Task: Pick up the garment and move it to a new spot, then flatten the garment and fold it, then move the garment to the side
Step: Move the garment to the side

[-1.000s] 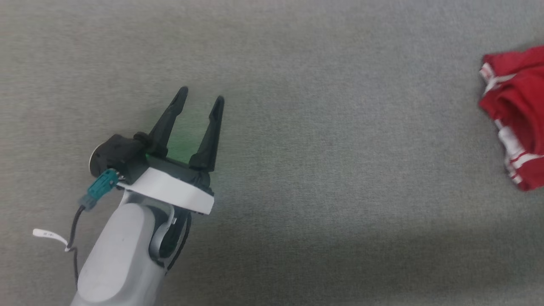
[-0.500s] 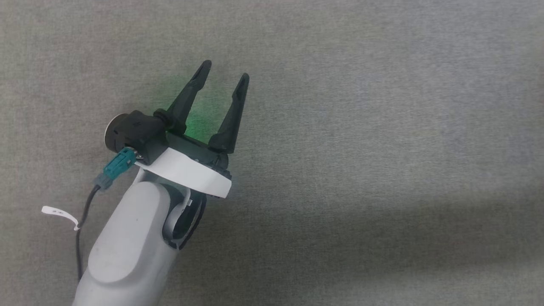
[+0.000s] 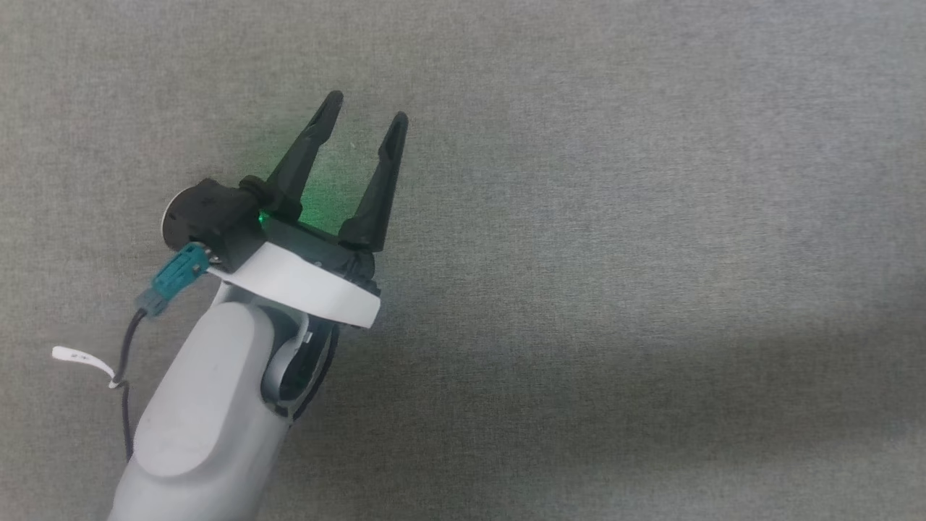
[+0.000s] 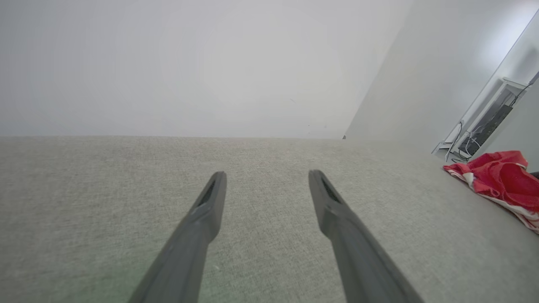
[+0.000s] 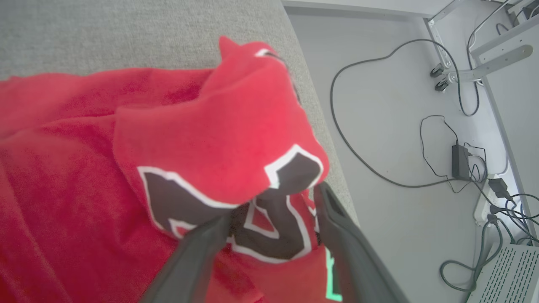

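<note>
At the grey surface's (image 5: 126, 25) edge, above floor cables (image 5: 379, 126): crumpled red garment (image 5: 210, 126), bunched between the parted prongs of the right gripper (image 5: 271, 206), black lettering (image 5: 290, 172) against them. Well apart from the left gripper (image 3: 365, 108), spread wide, empty, over bare surface.

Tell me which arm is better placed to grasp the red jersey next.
Right, probably. The right hand is open astride a raised fold of the red jersey shirt with black white-outlined lettering. The left hand hangs open over the grey cloth surface, the shirt far off.
</note>
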Controlling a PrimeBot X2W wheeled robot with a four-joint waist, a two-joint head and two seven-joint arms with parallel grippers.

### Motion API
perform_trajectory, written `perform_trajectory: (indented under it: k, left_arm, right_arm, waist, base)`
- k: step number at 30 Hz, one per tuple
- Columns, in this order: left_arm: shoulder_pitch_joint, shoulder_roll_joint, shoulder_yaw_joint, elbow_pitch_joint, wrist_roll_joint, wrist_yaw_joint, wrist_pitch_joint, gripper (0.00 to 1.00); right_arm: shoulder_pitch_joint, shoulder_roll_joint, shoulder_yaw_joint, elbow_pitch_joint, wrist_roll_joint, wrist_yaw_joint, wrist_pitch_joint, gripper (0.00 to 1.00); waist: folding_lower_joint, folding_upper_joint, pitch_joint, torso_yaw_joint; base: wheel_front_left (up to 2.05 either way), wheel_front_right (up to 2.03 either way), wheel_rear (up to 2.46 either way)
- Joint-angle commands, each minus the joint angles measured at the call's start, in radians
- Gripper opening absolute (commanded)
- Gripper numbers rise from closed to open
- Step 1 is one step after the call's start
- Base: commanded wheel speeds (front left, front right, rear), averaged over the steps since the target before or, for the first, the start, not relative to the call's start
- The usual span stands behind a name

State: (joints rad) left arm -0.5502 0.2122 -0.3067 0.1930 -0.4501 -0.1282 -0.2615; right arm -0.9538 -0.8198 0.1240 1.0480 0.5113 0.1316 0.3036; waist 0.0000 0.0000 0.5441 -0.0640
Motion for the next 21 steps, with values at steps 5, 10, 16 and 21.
perform_trajectory:
  k: [5,10,16,21]
  left_arm:
    - [0.031,0.015,0.017,-0.01,-0.033,-0.003,-0.004,1.0]
    - [0.058,0.024,0.035,-0.016,-0.07,-0.003,-0.004,1.0]
    - [0.097,0.043,0.05,-0.033,-0.073,-0.003,-0.005,1.0]
    - [0.139,0.044,0.089,-0.043,-0.053,-0.003,-0.005,1.0]
  right_arm:
    - [-0.02,0.02,0.032,0.001,0.003,-0.002,-0.033,1.0]
    - [-0.027,0.027,0.046,0.013,0.027,-0.002,-0.064,1.0]
    - [-0.026,0.053,0.066,0.019,0.039,-0.002,-0.099,1.0]
    - [0.003,0.085,0.088,-0.003,0.064,-0.002,-0.136,1.0]
  waist:
    - [0.0,0.0,-0.03,-0.02]
    - [0.0,0.0,-0.07,-0.031]
    - [0.0,0.0,-0.127,-0.036]
    - [0.0,0.0,-0.181,-0.031]
  base:
    - [0.0,0.0,0.0]
    - [0.0,0.0,0.0]
    - [0.0,0.0,0.0]
    - [0.0,0.0,0.0]
